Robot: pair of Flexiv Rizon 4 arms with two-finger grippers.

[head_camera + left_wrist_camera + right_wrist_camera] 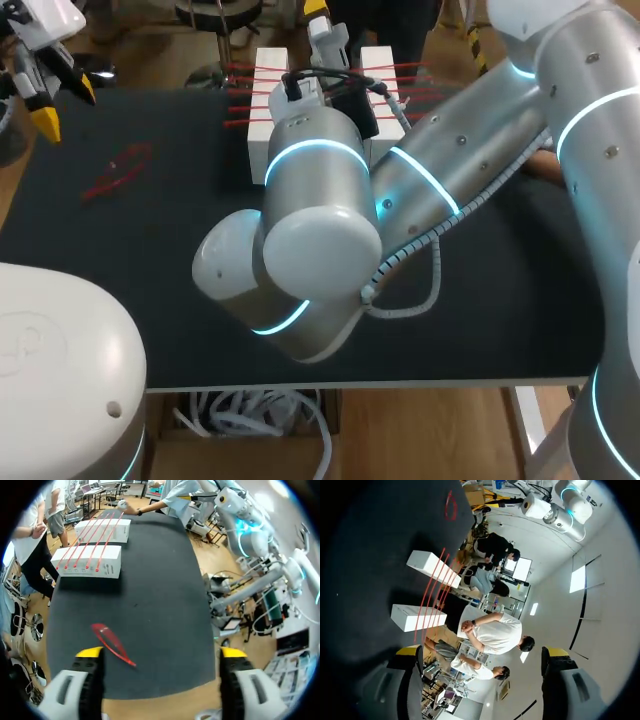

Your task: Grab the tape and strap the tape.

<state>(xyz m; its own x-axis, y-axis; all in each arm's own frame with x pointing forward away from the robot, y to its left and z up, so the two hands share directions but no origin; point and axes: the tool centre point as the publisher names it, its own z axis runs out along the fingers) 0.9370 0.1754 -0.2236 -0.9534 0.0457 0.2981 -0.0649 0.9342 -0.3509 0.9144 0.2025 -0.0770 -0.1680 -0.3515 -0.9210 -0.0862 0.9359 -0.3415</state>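
A loose loop of red tape lies on the black table at the left. In the left wrist view the red tape lies under and ahead of my left gripper, close to one finger and touching neither. That left gripper hangs open and empty above the table's far left corner. Two white boxes stand at the far middle with several red tape strands stretched across them. My right gripper is open above the boxes, holding nothing. In the right wrist view, the boxes lie beside my right gripper.
My right arm stretches across the middle of the table from the right and hides part of the boxes. A person's hand rests at the table's right end, past the boxes. Bare black table lies between the red loop and the boxes.
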